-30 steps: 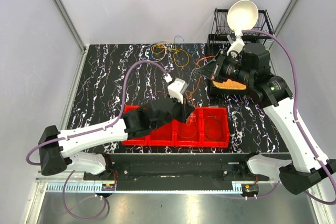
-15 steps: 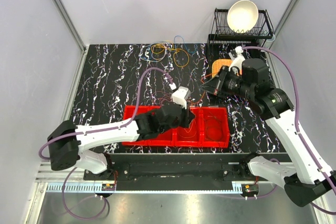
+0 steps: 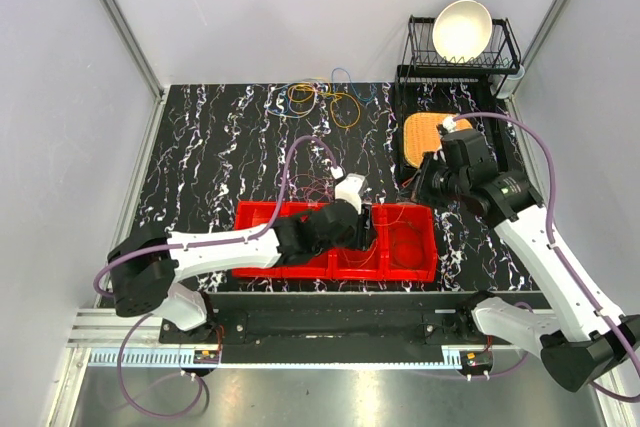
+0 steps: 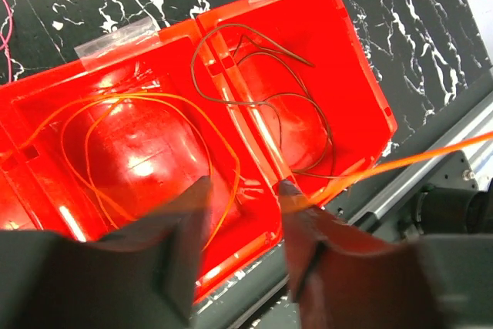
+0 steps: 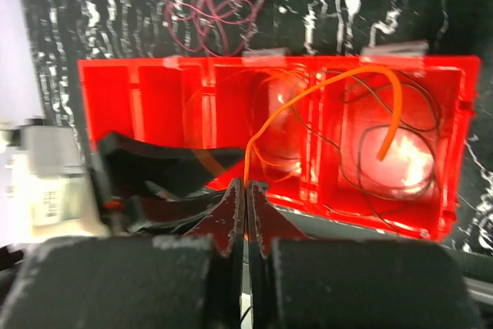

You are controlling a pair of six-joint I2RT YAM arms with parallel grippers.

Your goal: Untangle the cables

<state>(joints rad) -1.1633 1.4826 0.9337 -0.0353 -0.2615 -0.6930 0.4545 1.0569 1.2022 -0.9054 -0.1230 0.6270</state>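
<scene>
The right wrist view shows my right gripper (image 5: 246, 185) shut on a thin orange cable (image 5: 395, 113) that arcs up over the red tray (image 5: 115, 90). My left gripper (image 4: 243, 190) is open low over the tray (image 4: 362, 75), and a taut orange cable (image 4: 416, 161) runs against its right fingertip (image 4: 296, 206). An orange loop (image 4: 154, 98) lies in one compartment and a brown cable (image 4: 277, 46) in the one beside it. Seen from the top, the left gripper (image 3: 355, 222) is in the tray (image 3: 420, 272) and the right gripper (image 3: 422, 187) is at its far right edge. More cables (image 3: 320, 97) lie tangled at the back.
A maroon cable (image 5: 219, 1) lies on the black marbled table just beyond the tray. An orange pad (image 3: 425, 137) sits by the right arm. A black dish rack (image 3: 505, 47) holding a cream bowl (image 3: 462, 29) stands at the back right corner.
My left gripper has sunk into the tray and opened. The right arm has come down from near the rack towards the tray's far right edge, still shut.
</scene>
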